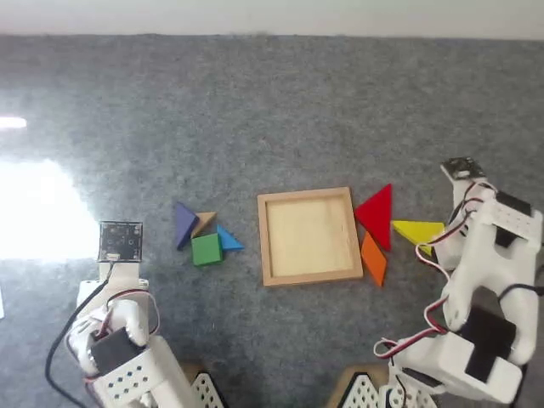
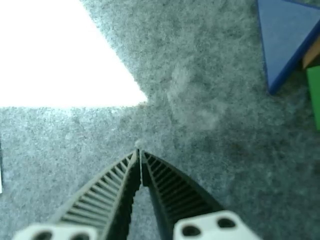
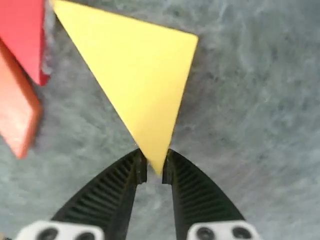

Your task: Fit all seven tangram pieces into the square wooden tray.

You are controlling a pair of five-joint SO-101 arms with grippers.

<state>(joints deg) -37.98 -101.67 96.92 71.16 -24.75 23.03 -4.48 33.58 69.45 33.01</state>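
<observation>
Square wooden tray (image 1: pixel 263 242) sits mid-table on the grey carpet (image 1: pixel 280 110), with all seven pieces outside it. On one side are the blue triangle (image 1: pixel 184 223), tan piece (image 1: pixel 204 223), green square (image 1: pixel 206 249) and light-blue triangle (image 1: pixel 228 240), bunched together. On the other are the red triangle (image 1: pixel 376 214), orange parallelogram (image 1: pixel 373 257) and yellow triangle (image 3: pixel 135 75). Right gripper (image 3: pixel 154 172) is pinched on the yellow triangle's pointed corner. Left gripper (image 2: pixel 139 155) has its jaws together, holding nothing, over carpet near the blue triangle.

Seven tangram pieces are shown, namely five triangles (dark blue triangle (image 1: pixel 184 224), tan triangle (image 1: pixel 204 223), light blue triangle (image 1: pixel 229 240), red triangle (image 1: pixel 377 213), yellow triangle (image 1: pixel 417 230)), one green square (image 1: pixel 206 250) and one orange parallelogram (image 1: pixel 373 257), with one square wooden tray (image 1: pixel 304 195) and two robot arms, the left arm (image 1: pixel 115 340) and the right arm (image 1: pixel 484 289).
</observation>
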